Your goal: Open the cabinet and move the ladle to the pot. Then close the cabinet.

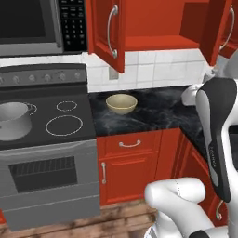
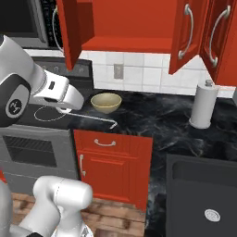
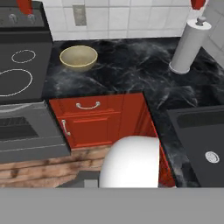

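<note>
Cabinet doors both swung open. Pot sits on the stove's front left burner. Arm bent forward over the stove's right edge; gripper low by the counter's front edge, jaws closed on a thin ladle lying level, pointing right. Bowl near the counter's back left corner.

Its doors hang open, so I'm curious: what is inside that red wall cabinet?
Inside the red two-door wall cabinet: red back wall and a strip of floor, nothing on it. Its upper part lies beyond the picture's edge, unseen.
</note>
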### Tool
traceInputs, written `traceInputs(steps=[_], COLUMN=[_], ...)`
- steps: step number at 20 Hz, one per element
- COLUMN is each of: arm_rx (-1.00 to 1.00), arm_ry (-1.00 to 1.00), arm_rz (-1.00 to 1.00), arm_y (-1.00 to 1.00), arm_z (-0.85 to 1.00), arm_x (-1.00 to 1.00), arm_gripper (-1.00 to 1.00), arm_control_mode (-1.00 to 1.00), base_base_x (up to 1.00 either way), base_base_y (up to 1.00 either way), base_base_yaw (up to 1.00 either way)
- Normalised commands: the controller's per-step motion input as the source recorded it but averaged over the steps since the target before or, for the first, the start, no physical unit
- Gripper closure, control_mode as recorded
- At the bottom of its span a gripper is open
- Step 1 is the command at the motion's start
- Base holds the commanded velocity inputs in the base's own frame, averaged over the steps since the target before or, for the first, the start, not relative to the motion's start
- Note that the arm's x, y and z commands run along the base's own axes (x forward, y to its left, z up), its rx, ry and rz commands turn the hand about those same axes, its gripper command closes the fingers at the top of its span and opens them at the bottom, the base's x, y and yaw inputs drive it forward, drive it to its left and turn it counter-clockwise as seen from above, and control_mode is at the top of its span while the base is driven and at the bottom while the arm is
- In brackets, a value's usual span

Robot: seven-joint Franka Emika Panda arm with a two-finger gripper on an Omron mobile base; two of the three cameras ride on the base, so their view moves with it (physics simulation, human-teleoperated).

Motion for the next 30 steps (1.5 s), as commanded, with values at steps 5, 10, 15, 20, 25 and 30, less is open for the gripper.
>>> traceInputs(steps=[5, 10, 15, 20, 25, 30], arm_rx=[0.0, 0.0, 0.0, 0.0, 0.0, 0.0], arm_ry=[0.0, 0.0, 0.0, 0.0, 0.0, 0.0], arm_rz=[0.0, 0.0, 0.0, 0.0, 0.0, 0.0], arm_y=[0.0, 0.0, 0.0, 0.0, 0.0, 0.0], arm_z=[0.0, 0.0, 0.0, 0.0, 0.0, 0.0], arm_x=[0.0, 0.0, 0.0, 0.0, 0.0, 0.0], arm_gripper=[1.0, 1.0, 1.0, 1.0, 1.0, 1.0], arm_control_mode=[1.0, 1.0, 1.0, 1.0, 1.0, 1.0], base_base_x=[-0.08, 0.02, 0.09, 0.31, 0.63, 0.75], base_base_y=[0.99, 1.0, 1.0, 0.93, 0.76, 0.4], base_base_yaw=[0.0, 0.0, 0.0, 0.0, 0.0, 0.0])
